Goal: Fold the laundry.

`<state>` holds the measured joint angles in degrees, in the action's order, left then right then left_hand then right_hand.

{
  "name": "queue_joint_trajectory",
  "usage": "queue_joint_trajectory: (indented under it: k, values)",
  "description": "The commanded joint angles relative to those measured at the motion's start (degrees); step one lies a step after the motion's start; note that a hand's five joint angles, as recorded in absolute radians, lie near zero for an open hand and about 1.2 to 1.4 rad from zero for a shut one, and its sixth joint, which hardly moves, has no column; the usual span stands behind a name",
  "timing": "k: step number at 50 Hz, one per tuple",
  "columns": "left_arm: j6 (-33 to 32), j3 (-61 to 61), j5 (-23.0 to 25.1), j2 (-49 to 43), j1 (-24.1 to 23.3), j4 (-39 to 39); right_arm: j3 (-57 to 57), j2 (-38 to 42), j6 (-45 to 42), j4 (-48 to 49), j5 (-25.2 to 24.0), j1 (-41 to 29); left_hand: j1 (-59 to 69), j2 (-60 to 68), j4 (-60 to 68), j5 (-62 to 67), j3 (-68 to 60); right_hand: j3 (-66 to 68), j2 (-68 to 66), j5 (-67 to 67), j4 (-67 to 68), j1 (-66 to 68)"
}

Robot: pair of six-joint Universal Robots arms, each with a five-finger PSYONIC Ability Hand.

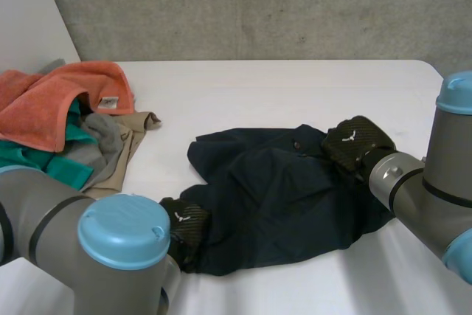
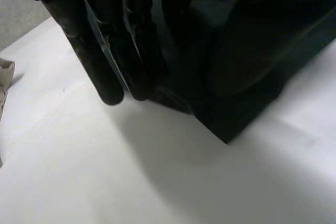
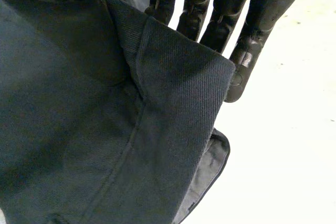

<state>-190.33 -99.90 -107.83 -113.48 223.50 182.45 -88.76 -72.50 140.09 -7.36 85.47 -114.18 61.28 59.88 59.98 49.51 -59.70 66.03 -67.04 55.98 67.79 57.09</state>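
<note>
White desk (image 1: 295, 86) before concrete wall (image 1: 258, 5). We see navy garment (image 1: 280, 197) crumpled mid-desk, unfolded; heap of other laundry (image 1: 66, 130) sits well apart at left. Left robot hand (image 1: 184, 223) at its near corner, right robot hand (image 1: 354, 142) on opposite edge, fingers closed on both, clamping the garment. We judge folding barely begun.

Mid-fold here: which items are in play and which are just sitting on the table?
In play: navy garment, left hand, right hand.
Lying by: orange towel, teal cloth, grey cloth, beige garment.
</note>
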Motion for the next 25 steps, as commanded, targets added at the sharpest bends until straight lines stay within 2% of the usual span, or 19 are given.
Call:
queue_joint_trajectory:
  k: [1, 7, 10, 15, 19, 25]
  values:
    - [-0.7, 5.0, -1.3, -1.9, -0.8, 1.9, 0.2, -2.5, 3.3, 2.2, -0.3, 1.3, 18.7, 20.1, 20.0, 20.5, -20.3, 14.0, -13.0, 14.0, 12.2, 22.9]
    - [-3.2, 13.3, -3.7, 4.2, -0.1, 3.2, 3.7, -6.7, 3.5, 7.4, -0.7, 2.0, 18.7, 20.1, 20.0, 20.5, -20.3, 14.0, -13.0, 14.0, 12.2, 22.9]
    - [-7.0, 18.0, -3.8, 9.2, 2.5, 6.1, 5.9, -9.0, 3.5, 9.4, -0.8, 1.9, 18.7, 20.1, 20.0, 20.5, -20.3, 14.0, -13.0, 14.0, 12.2, 22.9]
    - [-15.6, 23.3, -3.4, 16.8, 6.7, 15.5, 11.0, -13.4, 3.6, 14.6, -0.9, 1.9, 18.7, 20.1, 20.0, 20.5, -20.3, 14.0, -13.0, 14.0, 12.2, 22.9]
    - [-19.8, 25.8, -3.3, 19.9, 6.5, 21.8, 14.9, -14.7, 4.9, 15.9, -0.7, 1.9, 18.7, 20.1, 20.0, 20.5, -20.3, 14.0, -13.0, 14.0, 12.2, 22.9]
    - [-21.0, 28.8, -3.0, 21.1, 5.2, 22.7, 20.3, -18.4, 9.0, 15.8, -0.3, 2.3, 18.7, 20.1, 20.0, 20.5, -20.3, 14.0, -13.0, 14.0, 12.2, 22.9]
